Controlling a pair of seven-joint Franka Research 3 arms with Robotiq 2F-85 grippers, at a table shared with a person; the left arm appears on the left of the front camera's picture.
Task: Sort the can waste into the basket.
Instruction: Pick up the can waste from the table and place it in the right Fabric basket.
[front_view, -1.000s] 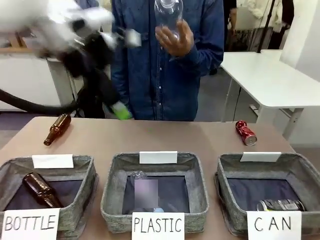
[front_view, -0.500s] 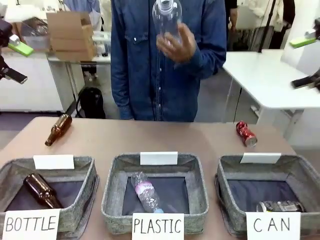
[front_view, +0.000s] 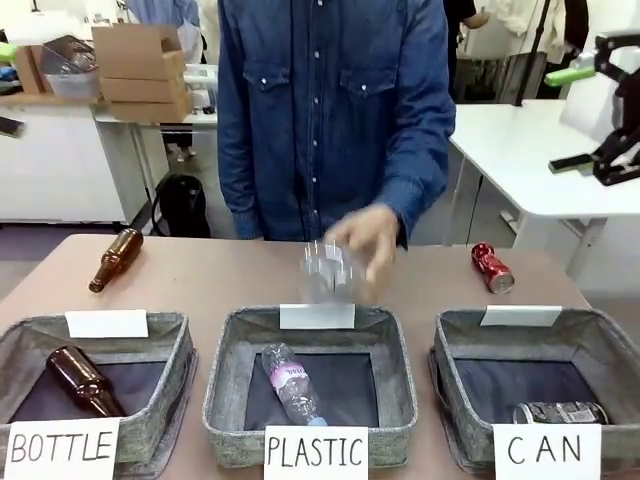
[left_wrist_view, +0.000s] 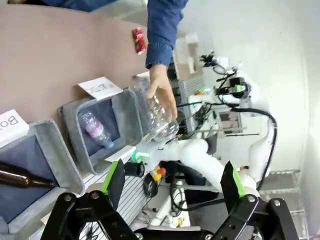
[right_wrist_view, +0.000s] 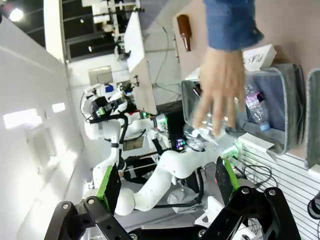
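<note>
Lying on its side on the brown table (front_view: 200, 275), just past the far rim of the grey fabric basket signed "CAN" (front_view: 450, 345), at 11 o'clock from it: the small red dented metal can (front_view: 492, 267), not yet sorted. Already down in that basket's 5 o'clock corner: the dark silver-ended can (front_view: 560, 411).

Parked high at 2 o'clock of the front view, well apart from both cans: the right gripper (front_view: 562, 118), jaws spread, gripping nothing. Probably kept back to leave the person room. Likewise the left gripper (left_wrist_view: 172, 182), spread wide and empty.

At 12 o'clock of the grey basket signed "PLASTIC" (front_view: 225, 370): a person's hand (front_view: 372, 240) holding a blurred clear plastic bottle (front_view: 325, 272). Nothing lying between red can and its basket.

At 10 o'clock on the table, a brown glass bottle (front_view: 115, 258).
</note>
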